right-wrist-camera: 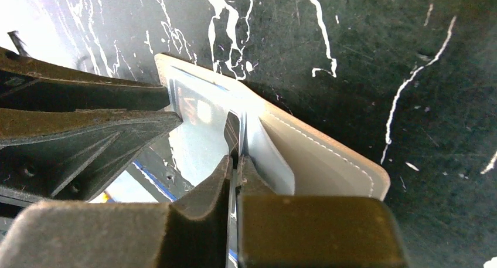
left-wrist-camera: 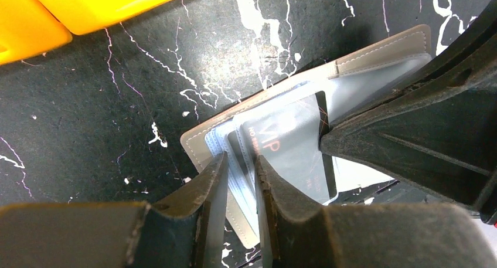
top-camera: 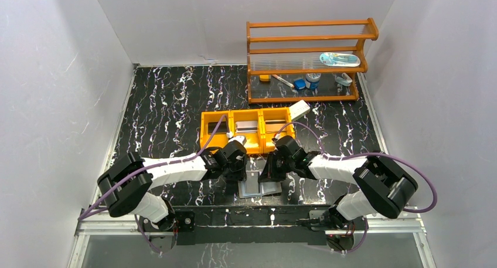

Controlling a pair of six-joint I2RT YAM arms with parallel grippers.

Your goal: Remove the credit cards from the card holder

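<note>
The grey card holder (top-camera: pixel 258 189) lies open on the black marbled table near the front edge, with both grippers over it. In the left wrist view its pale blue pockets (left-wrist-camera: pixel 375 48) hold a dark credit card (left-wrist-camera: pixel 293 145) with orange lettering, partly slid out. My left gripper (left-wrist-camera: pixel 240 159) pinches the holder's left edge, its jaws narrow around the pocket leaves. My right gripper (right-wrist-camera: pixel 236 159) is shut on the thin end of the dark card (right-wrist-camera: pixel 232 127), beside the holder's grey cover (right-wrist-camera: pixel 328 156). From above, the left gripper (top-camera: pixel 239 173) and right gripper (top-camera: pixel 268 173) nearly touch.
An orange three-compartment tray (top-camera: pixel 202 130) stands just behind the grippers, with flat cards (top-camera: pixel 246 127) in its middle and right compartments. A white box (top-camera: pixel 300 109) leans at its right end. A wooden rack (top-camera: pixel 305 63) with small items stands at the back right.
</note>
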